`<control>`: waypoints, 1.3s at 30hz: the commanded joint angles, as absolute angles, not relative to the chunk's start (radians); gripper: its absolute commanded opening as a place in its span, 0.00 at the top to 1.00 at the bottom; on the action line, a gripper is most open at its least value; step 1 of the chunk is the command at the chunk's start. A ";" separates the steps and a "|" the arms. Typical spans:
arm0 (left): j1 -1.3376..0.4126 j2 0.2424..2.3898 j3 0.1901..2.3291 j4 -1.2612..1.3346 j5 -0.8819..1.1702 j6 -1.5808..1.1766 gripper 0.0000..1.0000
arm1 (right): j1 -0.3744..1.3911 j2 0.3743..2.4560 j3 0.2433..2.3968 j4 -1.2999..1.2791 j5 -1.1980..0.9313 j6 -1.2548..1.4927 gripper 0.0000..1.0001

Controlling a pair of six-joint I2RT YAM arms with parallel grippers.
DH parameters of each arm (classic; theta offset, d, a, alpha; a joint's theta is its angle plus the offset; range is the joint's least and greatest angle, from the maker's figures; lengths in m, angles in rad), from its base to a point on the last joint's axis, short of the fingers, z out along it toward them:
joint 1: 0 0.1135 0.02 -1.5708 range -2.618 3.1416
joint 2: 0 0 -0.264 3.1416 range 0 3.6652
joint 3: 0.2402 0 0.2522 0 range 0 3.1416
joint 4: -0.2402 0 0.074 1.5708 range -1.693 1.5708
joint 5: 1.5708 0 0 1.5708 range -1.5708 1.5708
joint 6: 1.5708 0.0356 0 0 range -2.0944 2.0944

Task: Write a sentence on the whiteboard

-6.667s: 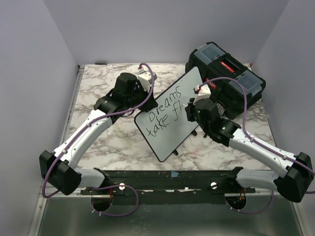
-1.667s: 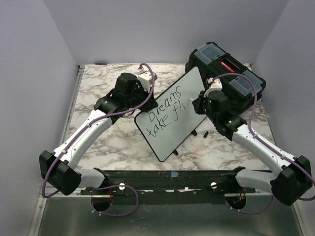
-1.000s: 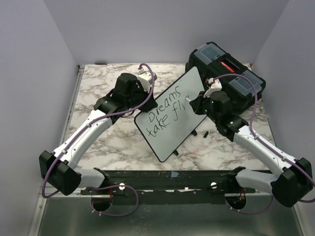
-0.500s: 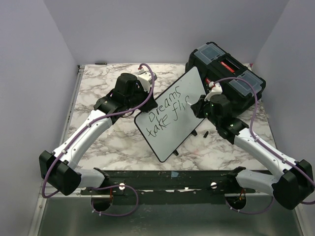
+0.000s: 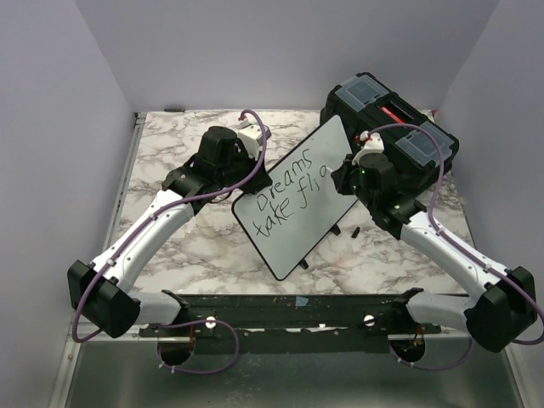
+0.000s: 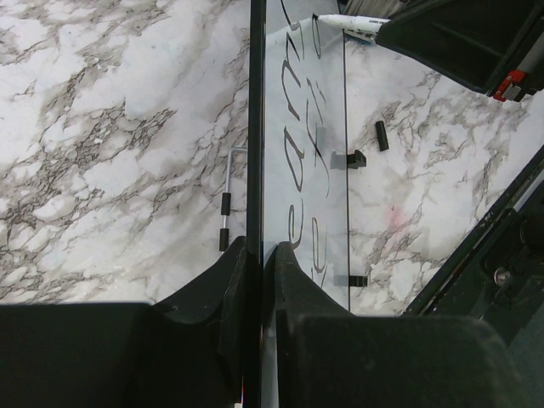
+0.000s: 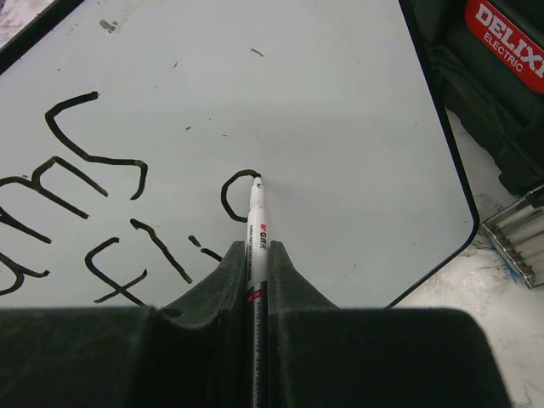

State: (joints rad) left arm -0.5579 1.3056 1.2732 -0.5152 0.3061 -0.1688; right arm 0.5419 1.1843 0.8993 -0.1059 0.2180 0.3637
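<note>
Whiteboard [image 5: 293,200] at middle of worktop [image 5: 170,144], tilted, far corner just beside black toolbox [image 5: 399,127]. Left jaws clamped on its left edge. Right jaws clamped on marker [image 7: 257,212], tip touching Whiteboard at closed round loop. Sentence [image 5: 289,178] so far reads "Dreams take fli", two black lines.

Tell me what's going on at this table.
The robot is partway through writing on a whiteboard. The left arm's fingers are clamped on the board's edge and hold it. The right arm's fingers grip a marker whose tip touches the board. The sentence reads "Dreams" on the first line and "take fli" on the second, with the round loop of the next letter already drawn at the tip. A black toolbox sits behind the board.
</note>
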 commanded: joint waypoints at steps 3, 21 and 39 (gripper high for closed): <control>-0.588 1.341 1.226 -0.693 0.270 -0.080 1.00 | 0.544 1.204 0.936 -0.092 0.208 0.358 0.99; -0.588 1.337 1.227 -0.695 0.267 -0.080 1.00 | 0.544 1.161 0.794 -0.098 0.170 0.374 0.99; -0.589 1.336 1.226 -0.695 0.267 -0.081 1.00 | 0.544 1.125 0.726 -0.113 0.144 0.409 0.99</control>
